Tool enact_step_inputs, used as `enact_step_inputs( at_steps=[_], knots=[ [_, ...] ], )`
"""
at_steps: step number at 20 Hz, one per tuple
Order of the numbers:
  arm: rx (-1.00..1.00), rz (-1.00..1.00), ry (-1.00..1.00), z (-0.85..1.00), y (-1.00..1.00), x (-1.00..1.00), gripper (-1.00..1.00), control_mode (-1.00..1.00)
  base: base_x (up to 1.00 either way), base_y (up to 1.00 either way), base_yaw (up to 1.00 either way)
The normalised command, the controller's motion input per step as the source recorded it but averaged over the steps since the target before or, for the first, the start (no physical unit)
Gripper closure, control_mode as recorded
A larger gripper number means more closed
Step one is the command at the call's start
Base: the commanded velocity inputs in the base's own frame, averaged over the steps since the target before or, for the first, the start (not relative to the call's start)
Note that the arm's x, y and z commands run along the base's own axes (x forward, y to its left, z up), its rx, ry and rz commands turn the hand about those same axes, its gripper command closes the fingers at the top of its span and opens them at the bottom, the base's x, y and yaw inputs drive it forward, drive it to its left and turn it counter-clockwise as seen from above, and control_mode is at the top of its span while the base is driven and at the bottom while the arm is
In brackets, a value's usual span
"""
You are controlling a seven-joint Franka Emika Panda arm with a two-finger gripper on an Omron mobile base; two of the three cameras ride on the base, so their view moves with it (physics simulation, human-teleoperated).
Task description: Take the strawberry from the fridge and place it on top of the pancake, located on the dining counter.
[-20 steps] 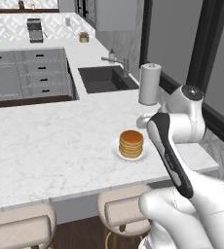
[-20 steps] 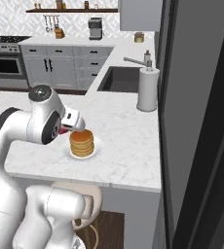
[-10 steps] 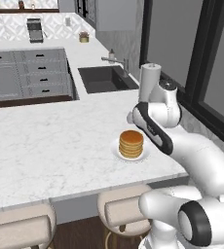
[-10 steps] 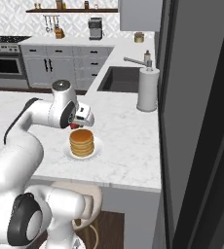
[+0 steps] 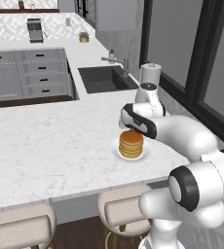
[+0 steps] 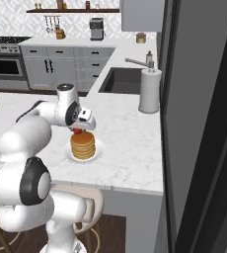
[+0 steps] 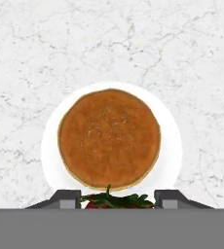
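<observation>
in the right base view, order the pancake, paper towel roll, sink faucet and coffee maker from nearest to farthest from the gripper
From the gripper, which holds the strawberry:
1. pancake, right beneath it on its plate on the dining counter.
2. paper towel roll, to the right, by the sink.
3. sink faucet, behind the roll.
4. coffee maker, on the far back counter.

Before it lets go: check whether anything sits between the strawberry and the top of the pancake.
Nothing visible does. The gripper holds the strawberry just above the pancake, whose top is bare.
</observation>
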Motion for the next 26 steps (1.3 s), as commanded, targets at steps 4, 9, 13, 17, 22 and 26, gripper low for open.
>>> enact_step_inputs(
  at_steps=[4, 9, 13, 17, 22, 26],
  knots=[
    [0.0, 0.0, 0.0, -0.3, 0.0, 0.33, 1.0, -1.0, 0.0, 0.0, 0.0],
    [0.0, 0.0, 0.0, -0.24, 0.0, 0.33, 1.0, -1.0, 0.0, 0.0, 0.0],
    [0.0, 0.0, 0.0, -0.1, 0.0, 0.09, 1.0, -1.0, 0.0, 0.0, 0.0],
    [0.0, 0.0, 0.0, -0.13, 0.01, 0.01, 1.0, -1.0, 0.0, 0.0, 0.0],
    [-0.02, 0.0, 0.0, -0.25, 0.1, 0.0, 1.0, -1.0, 0.0, 0.0, 0.0],
    [-0.02, 0.0, 0.02, -0.25, 0.19, 0.11, 1.0, -1.0, 0.0, 0.0, 0.0]
  ],
)
